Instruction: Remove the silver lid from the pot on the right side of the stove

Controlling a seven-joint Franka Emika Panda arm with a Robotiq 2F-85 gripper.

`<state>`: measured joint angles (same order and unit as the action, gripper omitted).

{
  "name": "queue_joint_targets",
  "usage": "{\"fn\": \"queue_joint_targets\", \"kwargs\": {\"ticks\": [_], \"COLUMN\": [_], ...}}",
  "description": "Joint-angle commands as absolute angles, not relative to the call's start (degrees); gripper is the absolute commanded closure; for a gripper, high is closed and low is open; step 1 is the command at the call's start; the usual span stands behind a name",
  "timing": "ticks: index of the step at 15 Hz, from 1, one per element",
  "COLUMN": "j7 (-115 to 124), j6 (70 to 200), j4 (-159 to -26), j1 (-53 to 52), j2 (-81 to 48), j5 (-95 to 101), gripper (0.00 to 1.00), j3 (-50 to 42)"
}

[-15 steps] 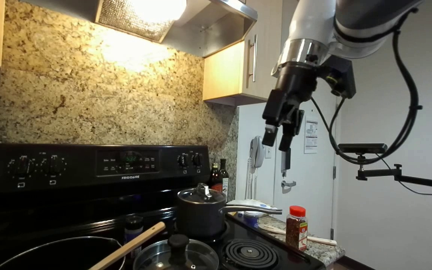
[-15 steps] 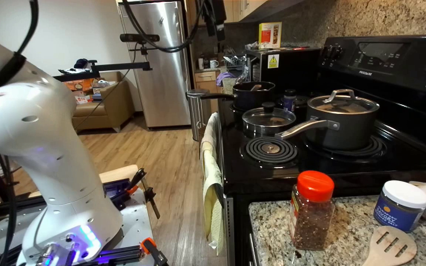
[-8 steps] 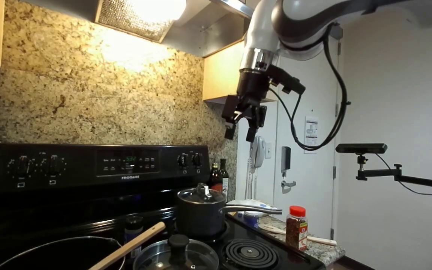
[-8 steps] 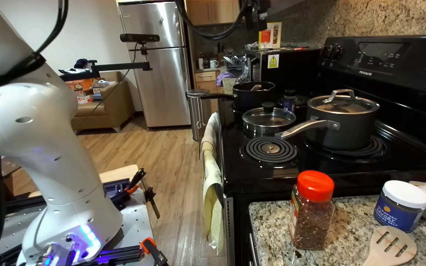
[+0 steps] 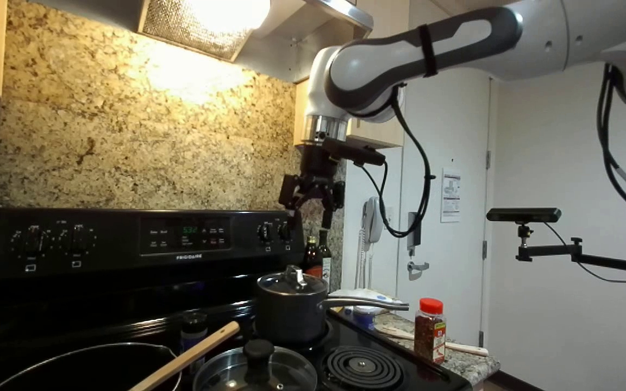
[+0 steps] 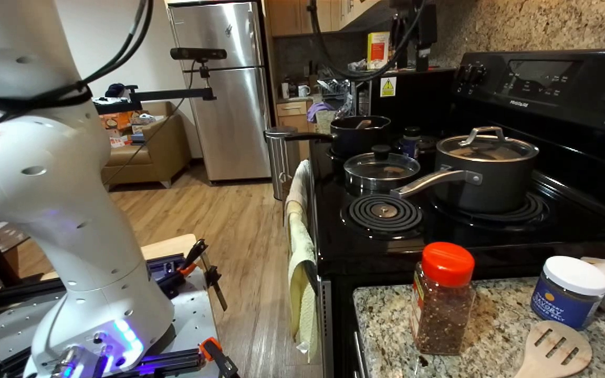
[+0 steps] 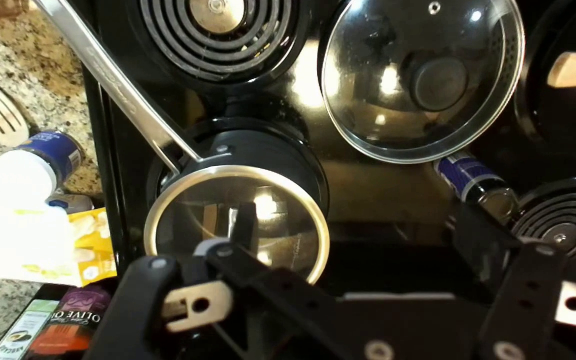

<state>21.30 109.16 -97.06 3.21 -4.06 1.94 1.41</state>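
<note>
The gripper is hanging higher than the pot and well apart from it, jaws standing wide apart and holding nothing. The silver lid is sitting on the pot, small script running illegibly along its glass; raised lettering is blurring on the pot's handle. The stove is bearing the name FRIGIDAIRE beneath green digits. In the wrist view a bottle is showing "OLIVE O"; in an exterior view a blue jar is displaying "SAVORY".

A red-capped jar stands near a slotted spatula on the granite counter.
</note>
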Motion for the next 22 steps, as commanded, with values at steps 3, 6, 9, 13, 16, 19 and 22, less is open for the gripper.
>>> {"fn": "queue_joint_targets", "kwargs": {"ticks": [3, 6, 9, 13, 16, 19, 22], "j7": [21.65, 21.66, 24.63, 26.44, 24.98, 24.75, 24.67], "j6": [109.54, 109.55, 108.96, 109.34, 107.36, 105.31, 103.25], "j4": [-93.97, -93.45, -91.06, -88.08, -83.53, -79.48, -76.14], "j1": [1.67, 1.16, 1.58, 2.88, 3.83, 4.15, 4.22], "j2": [-7.92, -8.11, -10.29, -13.6, -17.41, -20.65, -23.03], "j5": [1.39, 1.39, 1.85, -0.03, -1.19, -0.8, -0.76], "gripper": [0.0, 0.0, 0.0, 0.0, 0.0, 0.0, 0.0], "j3": [-0.44, -0.34, -1.49, -4.15, -5.66, -6.53, -6.92]}}
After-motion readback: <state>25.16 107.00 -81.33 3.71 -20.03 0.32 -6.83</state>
